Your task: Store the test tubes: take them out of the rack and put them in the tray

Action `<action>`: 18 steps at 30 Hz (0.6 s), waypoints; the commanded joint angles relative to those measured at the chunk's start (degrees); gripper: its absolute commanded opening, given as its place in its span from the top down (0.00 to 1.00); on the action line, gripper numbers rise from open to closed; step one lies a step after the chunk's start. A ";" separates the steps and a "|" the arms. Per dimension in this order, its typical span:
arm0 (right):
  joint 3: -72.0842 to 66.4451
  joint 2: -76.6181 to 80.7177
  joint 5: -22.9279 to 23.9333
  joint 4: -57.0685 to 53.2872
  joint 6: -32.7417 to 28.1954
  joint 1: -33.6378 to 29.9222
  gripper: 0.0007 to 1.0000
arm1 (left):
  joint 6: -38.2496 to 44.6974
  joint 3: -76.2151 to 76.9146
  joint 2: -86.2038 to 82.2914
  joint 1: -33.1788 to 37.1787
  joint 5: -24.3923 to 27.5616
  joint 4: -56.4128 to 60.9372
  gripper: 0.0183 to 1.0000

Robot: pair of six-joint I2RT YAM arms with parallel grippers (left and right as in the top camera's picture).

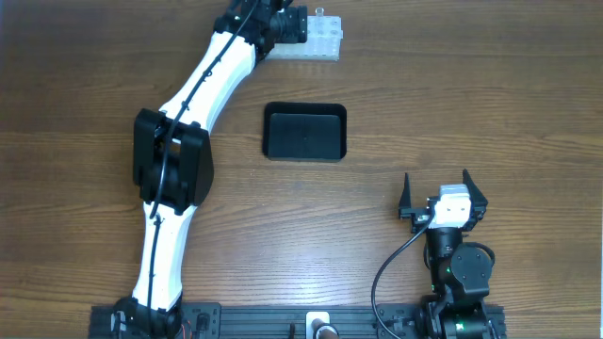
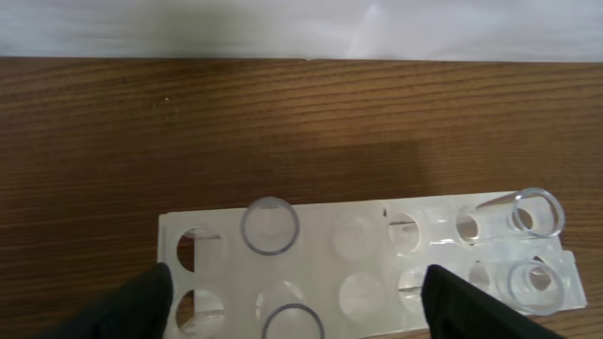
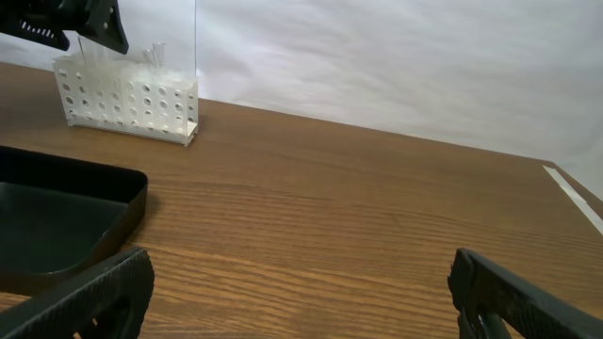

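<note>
- The left end effector [image 2: 294,282] hangs over the white rack [image 2: 358,247]. Its fingers are spread wide and grip nothing.
- Two clear test tubes [image 2: 269,226] stand upright in the rack's holes, directly beneath it and between its two fingers. Two more stand at the rack's end, out past one finger.
- The black tray [image 1: 304,132] lies on the wooden surface [image 1: 490,94] between the two end effectors, apart from the rack.
- The right end effector [image 1: 441,198] sits low near its own base, fingers spread, with nothing between them. The tray is ahead of it and off to one side, and the rack is farther beyond.
</note>
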 commanded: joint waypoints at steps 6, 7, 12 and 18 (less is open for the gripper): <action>-0.28 -0.13 -0.15 -0.22 -0.26 -0.26 0.01 | -0.26 1.53 1.01 -0.22 -0.70 -1.79 0.44; -0.28 -0.13 -0.15 -0.22 -0.26 -0.26 0.01 | -0.26 1.53 1.01 -0.22 -0.70 -1.99 0.47; -0.28 -0.13 -0.15 -0.22 -0.26 -0.26 0.01 | -0.28 1.53 1.01 -0.22 -0.70 -2.25 0.61; -0.28 -0.13 -0.15 -0.22 -0.24 -0.26 0.01 | -0.31 1.53 1.01 -0.22 -0.70 -2.23 0.77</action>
